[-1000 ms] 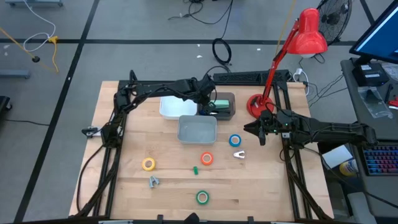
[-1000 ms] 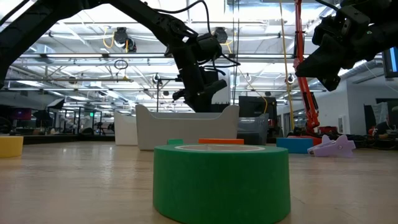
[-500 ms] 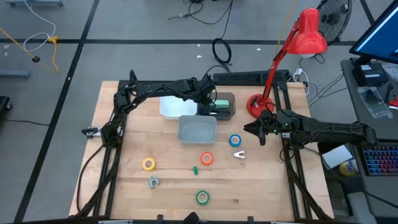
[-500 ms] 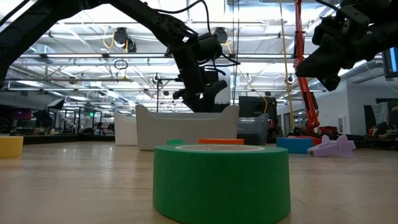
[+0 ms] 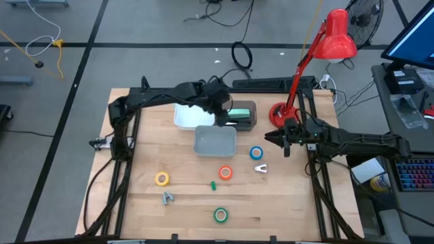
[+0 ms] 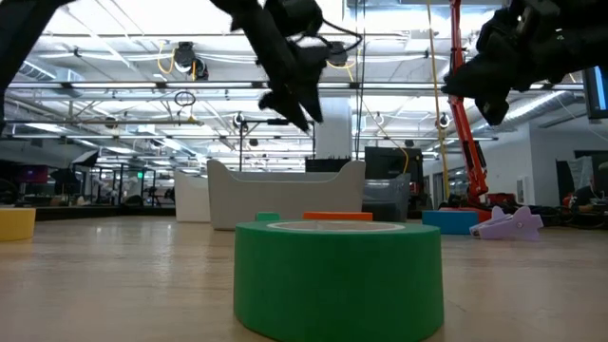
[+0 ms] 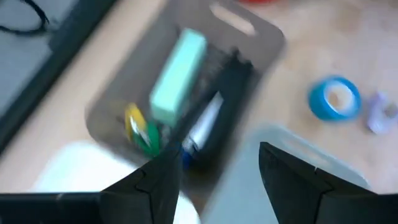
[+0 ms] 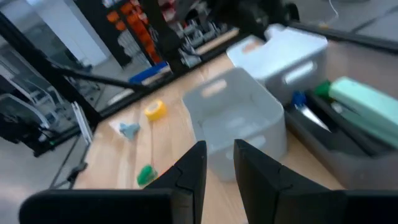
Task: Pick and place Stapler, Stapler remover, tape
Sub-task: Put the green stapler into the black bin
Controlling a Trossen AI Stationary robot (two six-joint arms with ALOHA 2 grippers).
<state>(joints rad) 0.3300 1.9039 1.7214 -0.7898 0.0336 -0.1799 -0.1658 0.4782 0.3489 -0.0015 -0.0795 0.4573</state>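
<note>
A mint-green stapler (image 5: 239, 113) lies in the dark grey tray (image 5: 248, 125), beside a black item; the left wrist view shows it (image 7: 177, 78) below my fingers. My left gripper (image 5: 220, 103) hangs open above the tray's left end, touching nothing. My right gripper (image 5: 274, 139) hovers nearly closed over the table's right part, near the blue tape (image 5: 256, 153). A lilac staple remover (image 5: 260, 168) lies flat near the blue roll. The orange-red tape (image 5: 225, 173), yellow tape (image 5: 161, 179) and green tape (image 5: 220, 215) lie flat on the wood.
A white bin (image 5: 184, 117) and a grey bin (image 5: 215, 141) stand left of and in front of the dark tray. A red desk lamp's base (image 5: 279, 115) sits at the far right. A small green bit (image 5: 212, 184) and a grey-blue clip (image 5: 167, 197) lie on the near half.
My left gripper has risen from the dark tray and drawn slightly toward the table's near side; the stapler stays in the tray. My right gripper has lifted slightly.
</note>
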